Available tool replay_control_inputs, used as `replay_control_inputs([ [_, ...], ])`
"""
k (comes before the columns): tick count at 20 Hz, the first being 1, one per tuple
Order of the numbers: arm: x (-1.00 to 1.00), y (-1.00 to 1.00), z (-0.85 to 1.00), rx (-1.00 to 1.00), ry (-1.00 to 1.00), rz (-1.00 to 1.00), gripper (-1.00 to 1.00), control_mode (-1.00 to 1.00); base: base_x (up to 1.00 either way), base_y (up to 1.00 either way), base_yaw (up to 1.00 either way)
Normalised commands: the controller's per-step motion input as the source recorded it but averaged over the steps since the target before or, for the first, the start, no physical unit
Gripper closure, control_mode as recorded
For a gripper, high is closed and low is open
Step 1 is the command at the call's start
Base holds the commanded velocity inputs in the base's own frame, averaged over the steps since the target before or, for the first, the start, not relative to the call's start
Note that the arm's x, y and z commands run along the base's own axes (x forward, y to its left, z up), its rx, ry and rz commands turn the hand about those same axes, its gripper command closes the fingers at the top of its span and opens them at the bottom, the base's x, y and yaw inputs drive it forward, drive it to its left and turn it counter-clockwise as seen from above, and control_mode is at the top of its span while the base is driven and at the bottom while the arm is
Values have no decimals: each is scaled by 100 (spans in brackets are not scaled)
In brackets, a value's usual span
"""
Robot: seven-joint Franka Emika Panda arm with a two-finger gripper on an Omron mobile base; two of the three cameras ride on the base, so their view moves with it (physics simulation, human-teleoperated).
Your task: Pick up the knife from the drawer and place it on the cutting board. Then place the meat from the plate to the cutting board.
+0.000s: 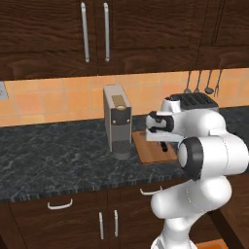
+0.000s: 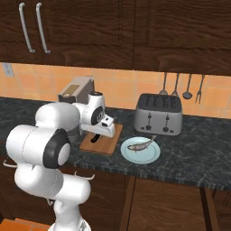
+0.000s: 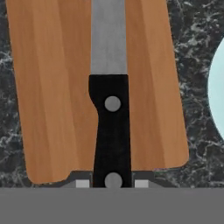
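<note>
- The pincer [image 3: 112, 183] is clamped on the black handle of the knife [image 3: 109, 87]; in the hand view the two finger tips [image 3: 82, 183] sit on either side of the handle's near end, and the silver blade runs away from them over the wood.
- The cutting board [image 3: 52, 87] lies under the knife, flat on the dark marbled tabletop [image 3: 11, 144]; whether the blade touches the wood I cannot tell.
- In the right base view the pincer [image 2: 96, 137] hangs over the cutting board [image 2: 106, 143], with the dark handle of the knife [image 2: 94, 138] pointing down toward it.
- In the left base view the hand reaches over the cutting board [image 1: 151, 151], and the pincer [image 1: 165, 146] is low above it.
- Just right of the board sits the pale blue plate [image 2: 151, 156], near the tabletop's front edge; its rim [image 3: 216, 96] shows at the right edge of the hand view.
- The meat [image 2: 140, 145] lies on the plate, tapering end toward the toaster.
- Left of the board stands a grey coffee machine [image 1: 117, 121].
- Behind the plate, farther back, stands a silver toaster [image 2: 159, 115].
- On the orange tiled wall beyond the toaster hang thin metal utensils [image 2: 187, 88], under dark wooden cabinets [image 2: 171, 31].
</note>
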Motion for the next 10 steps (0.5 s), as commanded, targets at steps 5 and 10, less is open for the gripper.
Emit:
replay_control_inputs([
  [5, 44, -21, -59, -8, 2, 0, 100, -100, 0, 0, 0],
  [10, 55, -9, -47, -2, 0, 0, -100, -100, 0, 0, 0],
])
